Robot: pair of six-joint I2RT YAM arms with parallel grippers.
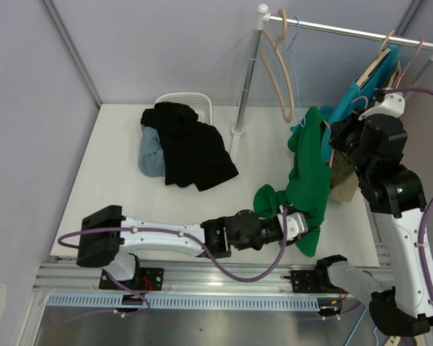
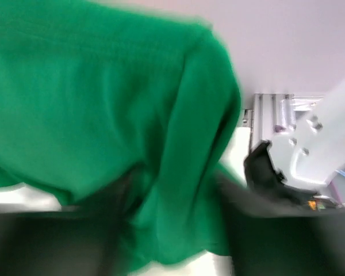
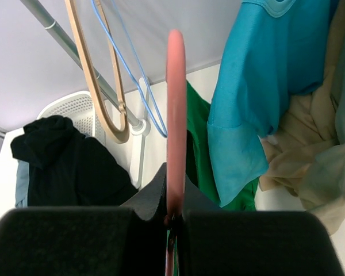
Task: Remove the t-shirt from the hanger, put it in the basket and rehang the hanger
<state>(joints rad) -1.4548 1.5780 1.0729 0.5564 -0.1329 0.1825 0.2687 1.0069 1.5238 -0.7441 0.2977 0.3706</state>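
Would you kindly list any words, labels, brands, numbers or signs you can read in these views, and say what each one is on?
None can be read.
The green t-shirt, pink hanger, blue shirt, black clothes and white basket bear no print or label.
The left arm and right arm show small green lights, no lettering.
The left wrist view is too blurred for fine print.

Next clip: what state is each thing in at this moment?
green t-shirt: hanging, lower part gripped
pink hanger: clamped in gripper
left gripper: shut on green t-shirt
right gripper: shut on pink hanger
teal shirt: hanging from rail
wooden hanger: bare, on rail
black clothes: heaped on table
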